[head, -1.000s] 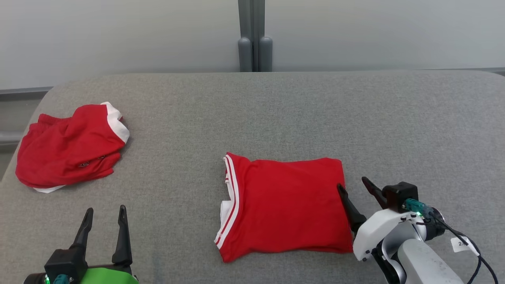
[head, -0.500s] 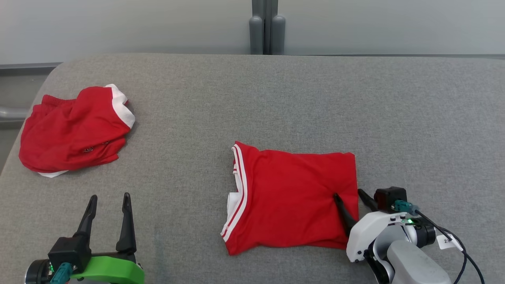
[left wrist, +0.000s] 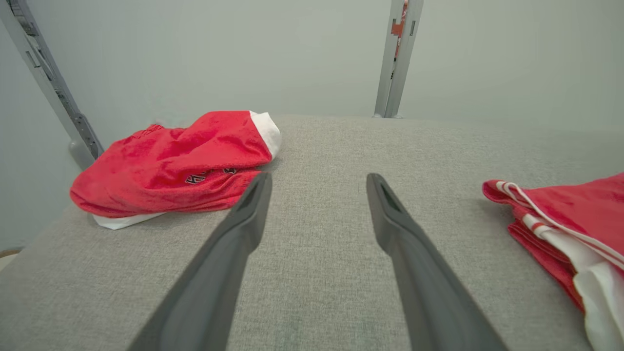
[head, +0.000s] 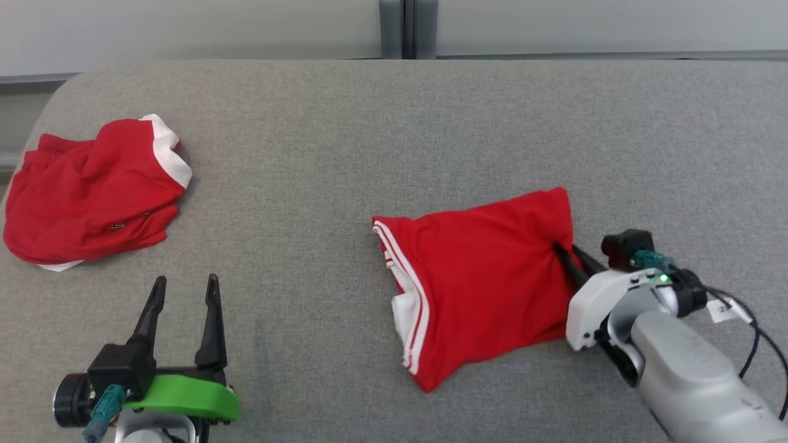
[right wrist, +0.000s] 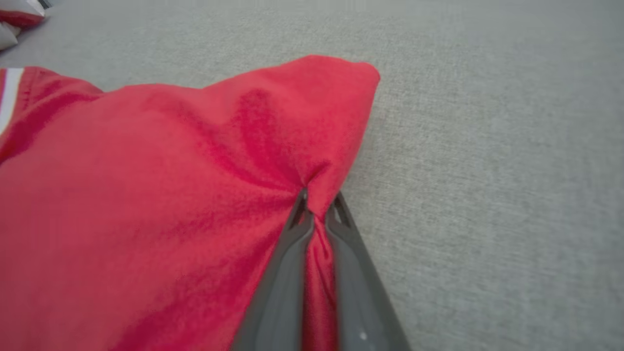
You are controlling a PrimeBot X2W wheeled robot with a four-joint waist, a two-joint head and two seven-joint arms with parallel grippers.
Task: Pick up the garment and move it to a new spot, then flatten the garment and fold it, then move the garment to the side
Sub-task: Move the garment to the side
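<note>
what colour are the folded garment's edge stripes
White stripes on the red garment; clearest in the head view.

Left wrist view: folded garment [left wrist: 570,209] cropped at right edge.

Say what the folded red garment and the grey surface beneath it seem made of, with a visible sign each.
Folded red garment: soft matte fabric, probably jersey; it puckers where the right gripper pinches it. Grey surface: seemingly woven upholstery; speckled weave.
</note>
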